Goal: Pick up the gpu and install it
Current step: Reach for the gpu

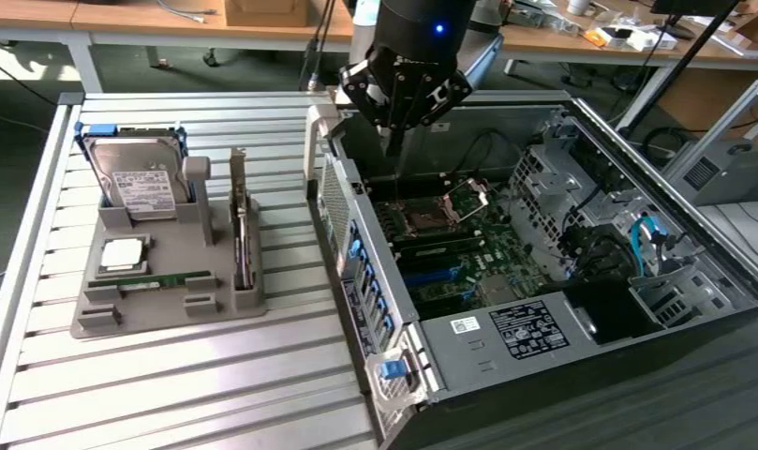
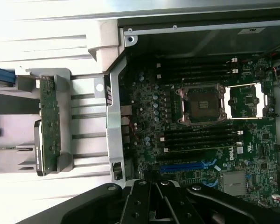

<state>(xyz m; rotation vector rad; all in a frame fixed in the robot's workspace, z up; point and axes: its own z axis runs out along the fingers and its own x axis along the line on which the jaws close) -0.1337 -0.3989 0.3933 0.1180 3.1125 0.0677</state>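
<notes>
1. Fingers [image 1: 392, 136]: pressed together, nothing between them, pointing straight down.
2. Gripper [image 1: 393, 150]: hangs over the open computer case [image 1: 353, 234], just inside the case wall that faces the holder, above the motherboard [image 1: 467, 253].
3. Step in hand, as I judge it: the pick-up, not yet begun. The gpu [image 1: 241, 230] is untouched and well apart from the gripper.
4. To do it well, in my view: the jaws want to be spread before the descent and squared across the thin upper edge of the card. The bite should land on bare board rather than on components. The lift should go straight up along the slot, so the card does not bind or tip.
5. Holder [image 1: 166, 314], grey, near the slatted table's [image 1: 203, 384] edge at the exterior view's left. Contents:
   - gpu, standing on edge in the slot on the side nearest the case
   - hard drive [image 1: 139, 183], upright at the far end
   - processor chip [image 1: 123, 253], lying flat
   - memory stick [image 1: 154, 279], standing on its long edge beside the chip
6. Computer case, side panel off, along the table's edge at the exterior view's right. Contents:
   - motherboard
   - processor socket [image 1: 431, 217], open
   - blue expansion slot [image 2: 186, 166], unoccupied
</notes>
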